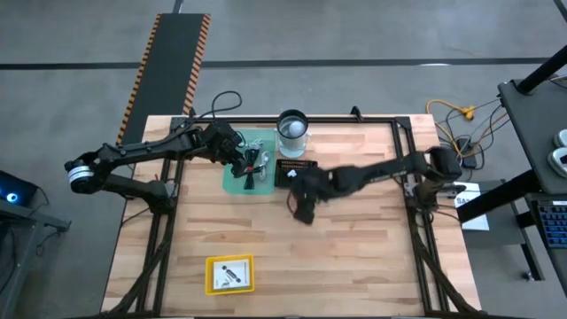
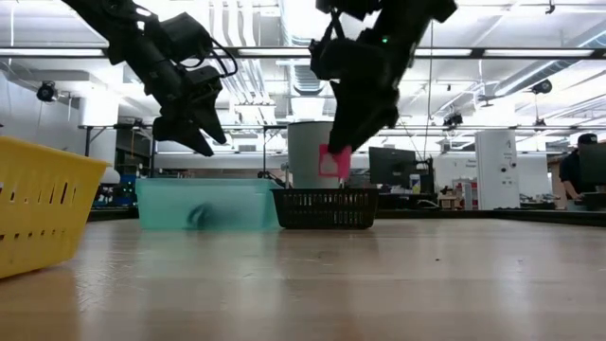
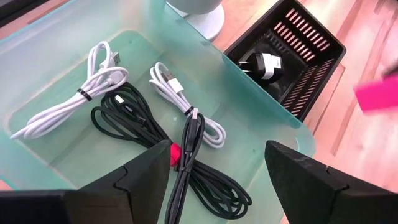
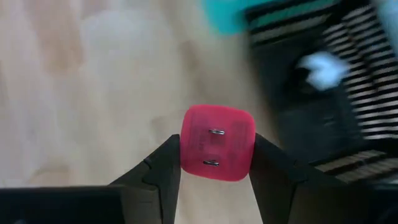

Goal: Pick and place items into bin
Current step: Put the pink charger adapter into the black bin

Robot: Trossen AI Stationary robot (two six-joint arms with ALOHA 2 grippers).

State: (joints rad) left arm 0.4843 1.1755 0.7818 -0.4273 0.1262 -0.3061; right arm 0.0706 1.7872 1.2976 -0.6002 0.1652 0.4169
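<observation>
My right gripper point(image 4: 216, 152) is shut on a pink plug adapter point(image 4: 217, 127) with two metal prongs. It hangs above the bare wood point(image 1: 306, 213), near a black slatted basket point(image 1: 297, 171). The basket holds a white adapter point(image 3: 266, 65). My left gripper point(image 3: 217, 152) is open and hovers over a teal tray point(image 3: 56, 37). Coiled white cables point(image 3: 93, 81) and black cables point(image 3: 130, 118) lie flat on the tray floor, one black coil bound by a red band point(image 3: 175, 155). A yellow bin point(image 1: 230, 274) sits near the table's near edge with a white card in it. My right gripper pinches the pink adapter's two opposite side walls point(image 4: 185, 146) between its fingers, the pronged face turned toward the wrist camera. In the low view the fingers point down and the adapter point(image 2: 333, 161) hangs at their free ends, lifted clear of the table.
A pale round cup point(image 1: 292, 131) stands at the far edge behind the tray and basket. The yellow bin's wall point(image 2: 38, 204) shows large at the low view's left. Bare wood lies between the basket and the bin. Black rails point(image 1: 416, 221) frame the table.
</observation>
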